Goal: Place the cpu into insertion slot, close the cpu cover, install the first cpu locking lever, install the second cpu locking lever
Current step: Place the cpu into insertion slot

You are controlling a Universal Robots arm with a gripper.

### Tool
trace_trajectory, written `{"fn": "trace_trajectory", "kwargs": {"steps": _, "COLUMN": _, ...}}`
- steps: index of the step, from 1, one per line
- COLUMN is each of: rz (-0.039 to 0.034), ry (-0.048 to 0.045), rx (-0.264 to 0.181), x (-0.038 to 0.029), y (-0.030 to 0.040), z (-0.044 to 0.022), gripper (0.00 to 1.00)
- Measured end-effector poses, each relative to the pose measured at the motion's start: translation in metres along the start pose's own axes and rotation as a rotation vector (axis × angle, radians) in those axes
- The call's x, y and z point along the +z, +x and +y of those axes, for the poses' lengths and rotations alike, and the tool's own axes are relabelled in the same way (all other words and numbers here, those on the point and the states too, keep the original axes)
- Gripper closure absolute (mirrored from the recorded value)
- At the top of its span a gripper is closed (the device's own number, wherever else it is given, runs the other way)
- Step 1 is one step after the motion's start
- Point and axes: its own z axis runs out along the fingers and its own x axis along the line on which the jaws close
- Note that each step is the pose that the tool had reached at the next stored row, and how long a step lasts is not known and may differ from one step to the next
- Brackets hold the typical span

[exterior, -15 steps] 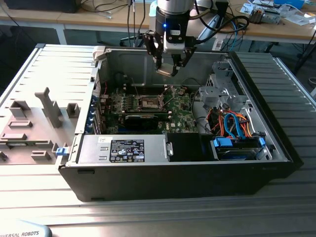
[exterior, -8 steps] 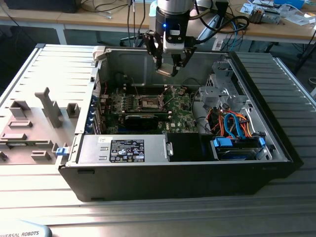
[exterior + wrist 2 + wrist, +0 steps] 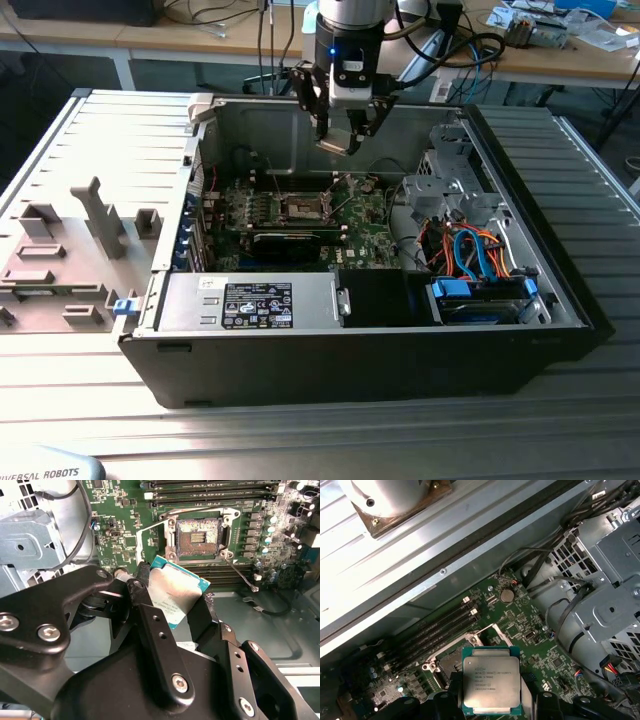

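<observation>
1. Gripper (image 3: 340, 140): one, with two black fingers (image 3: 150, 620), hanging at upper centre of the exterior view over the open computer case (image 3: 350, 370).
2. Fingers drawn in and clamped on opposite edges of the one cpu (image 3: 491, 685); its silvery top shows in both wrist views.
3. Cpu held clear above the green motherboard (image 3: 365, 235), apart from the one socket (image 3: 200, 532).
4. Socket uncovered, with its contact field exposed.

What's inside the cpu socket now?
Bare contact pins, no chip: the socket is empty. The cpu is clamped in the gripper above it, covering part of the socket in the first wrist view.
</observation>
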Motion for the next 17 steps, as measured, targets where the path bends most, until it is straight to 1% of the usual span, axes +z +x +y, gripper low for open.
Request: {"fn": "trace_trajectory", "kwargs": {"steps": 17, "rz": -0.0031, "ry": -0.0006, "rx": 0.034, "x": 0.0, "y": 0.0, "z": 0.0, "gripper": 0.46}}
